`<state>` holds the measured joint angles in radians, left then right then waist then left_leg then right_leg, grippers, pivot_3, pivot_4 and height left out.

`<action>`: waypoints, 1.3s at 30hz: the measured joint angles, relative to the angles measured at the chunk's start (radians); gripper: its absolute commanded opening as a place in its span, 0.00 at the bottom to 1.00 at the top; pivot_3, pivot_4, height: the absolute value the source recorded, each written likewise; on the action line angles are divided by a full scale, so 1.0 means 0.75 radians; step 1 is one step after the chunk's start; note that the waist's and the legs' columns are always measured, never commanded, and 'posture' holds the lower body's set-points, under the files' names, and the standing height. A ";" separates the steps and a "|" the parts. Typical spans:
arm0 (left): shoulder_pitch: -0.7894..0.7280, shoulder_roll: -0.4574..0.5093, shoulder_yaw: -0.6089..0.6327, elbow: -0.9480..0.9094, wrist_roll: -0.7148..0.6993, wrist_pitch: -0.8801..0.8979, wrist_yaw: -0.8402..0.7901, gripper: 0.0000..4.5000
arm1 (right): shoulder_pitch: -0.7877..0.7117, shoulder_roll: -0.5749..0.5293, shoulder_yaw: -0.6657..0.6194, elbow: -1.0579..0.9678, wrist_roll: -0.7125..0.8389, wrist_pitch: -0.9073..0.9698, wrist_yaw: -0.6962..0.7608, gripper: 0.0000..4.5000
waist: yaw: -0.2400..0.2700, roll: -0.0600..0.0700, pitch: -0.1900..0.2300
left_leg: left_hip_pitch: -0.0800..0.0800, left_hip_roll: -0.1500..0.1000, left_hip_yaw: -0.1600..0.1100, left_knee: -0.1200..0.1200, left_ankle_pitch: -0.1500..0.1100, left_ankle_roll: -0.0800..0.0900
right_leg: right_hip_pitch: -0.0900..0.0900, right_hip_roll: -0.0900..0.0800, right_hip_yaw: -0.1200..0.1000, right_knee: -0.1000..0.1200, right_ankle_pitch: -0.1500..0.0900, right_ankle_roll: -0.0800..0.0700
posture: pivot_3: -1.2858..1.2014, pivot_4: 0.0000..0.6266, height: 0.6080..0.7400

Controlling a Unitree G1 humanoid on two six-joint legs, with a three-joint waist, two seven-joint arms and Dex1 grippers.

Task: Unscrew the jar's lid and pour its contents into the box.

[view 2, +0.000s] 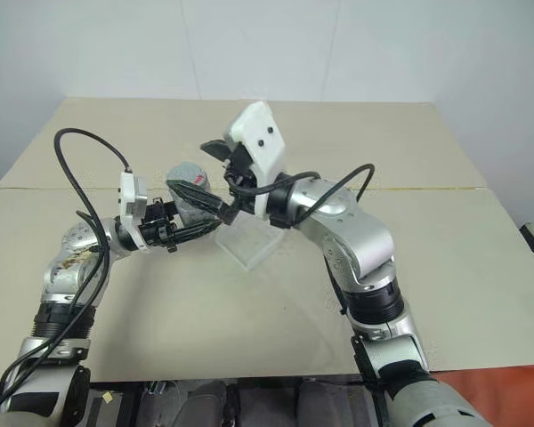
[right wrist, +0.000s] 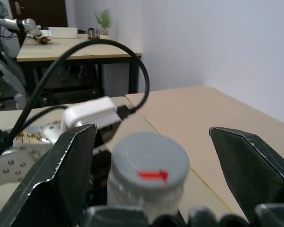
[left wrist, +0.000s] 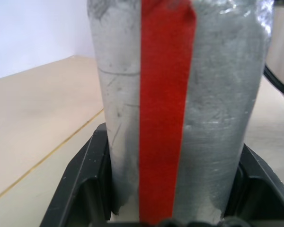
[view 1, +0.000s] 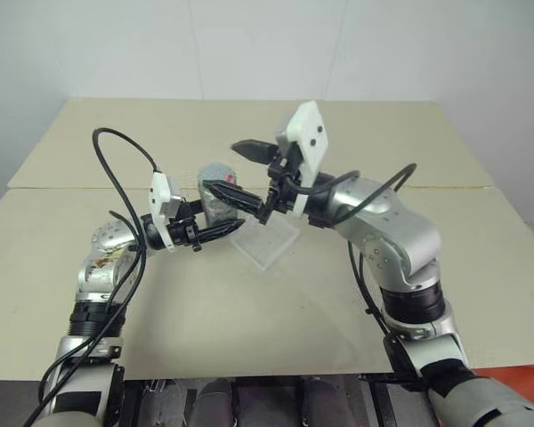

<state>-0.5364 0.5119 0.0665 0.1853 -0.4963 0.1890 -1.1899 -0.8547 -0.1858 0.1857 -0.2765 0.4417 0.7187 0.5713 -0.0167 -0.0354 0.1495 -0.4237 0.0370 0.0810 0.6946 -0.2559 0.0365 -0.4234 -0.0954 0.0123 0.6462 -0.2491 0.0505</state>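
Observation:
My left gripper is shut on the jar, holding it upright above the table. In the left wrist view the silvery jar with its vertical red stripe stands between the two black fingers. The grey lid, marked with a small red arrow, sits on the jar. My right gripper is open, with one finger on each side of the lid and a gap on both sides. The clear box lies on the table just right of and below the jar. The contents are hidden inside the jar.
A beige table carries a thin seam line across its middle. Black cables loop from both wrists. A white wall stands behind the table's far edge.

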 measured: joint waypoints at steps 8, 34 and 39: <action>0.003 -0.002 0.000 -0.023 -0.020 0.016 0.002 0.53 | -0.058 0.059 0.060 0.230 -0.089 -0.067 0.024 0.99 | 0.001 0.000 0.000 | -0.001 0.000 0.000 0.000 0.000 -0.001 | 0.000 0.000 0.000 -0.001 0.000 0.000 | 0.52 0.24 1.00; 0.035 0.003 0.013 -0.050 -0.026 0.039 0.015 0.53 | 0.071 -0.062 0.003 0.047 -0.034 -0.013 0.034 0.99 | 0.002 0.000 0.000 | 0.000 0.000 0.000 0.000 0.000 0.000 | 0.000 0.000 0.000 0.000 0.000 0.000 | 0.52 0.24 1.00; 0.036 0.003 0.022 -0.050 -0.027 0.039 0.017 0.53 | 0.077 -0.079 -0.003 0.037 -0.031 -0.013 0.034 0.99 | 0.002 0.000 0.000 | 0.000 0.000 0.000 0.000 0.000 0.000 | 0.000 0.000 0.000 -0.001 0.000 0.000 | 0.52 0.24 1.00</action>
<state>-0.5098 0.5142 0.0829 0.1478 -0.5162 0.2183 -1.1775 -0.7968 -0.2447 0.1834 -0.2485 0.4185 0.7090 0.5967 -0.0152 -0.0354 0.1495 -0.4239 0.0369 0.0811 0.6944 -0.2560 0.0366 -0.4234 -0.0956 0.0123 0.6457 -0.2491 0.0505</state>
